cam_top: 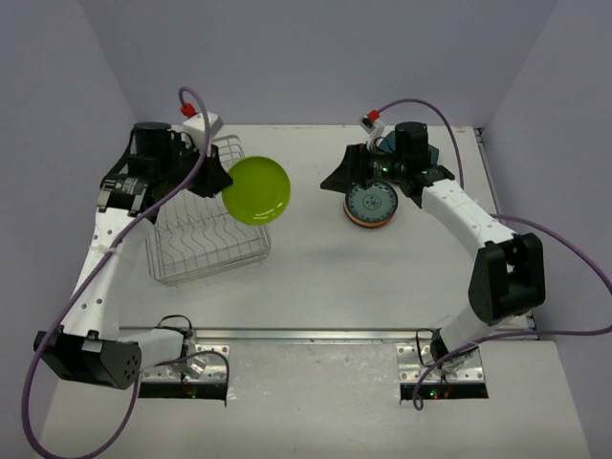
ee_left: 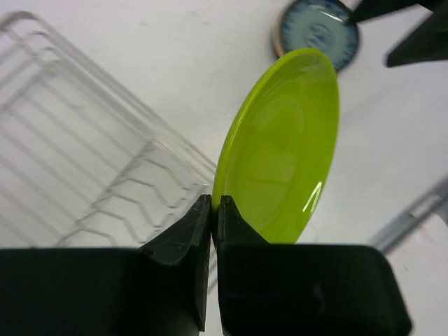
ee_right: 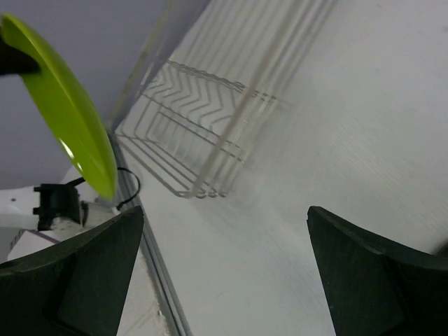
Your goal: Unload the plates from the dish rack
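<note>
Top external: fixed high overhead on the near side, facing down on the whole tabletop point(cam_top: 325, 277). The dish rack point(cam_top: 206, 229) is seen whole, from afar.
Left wrist: mounted on the left end effector point(ee_left: 212, 204), facing along its fingers and down past the dish rack. It is very near the green plate point(ee_left: 280, 154).
Right wrist: mounted on the right end effector point(ee_right: 225, 217), tilted, facing low across the tabletop toward the dish rack, well apart from it.
Shared: all three views take in the dish rack and the green plate beside it. Top and left wrist also share the blue patterned plate point(ee_left: 318, 28) beyond the rack.
</note>
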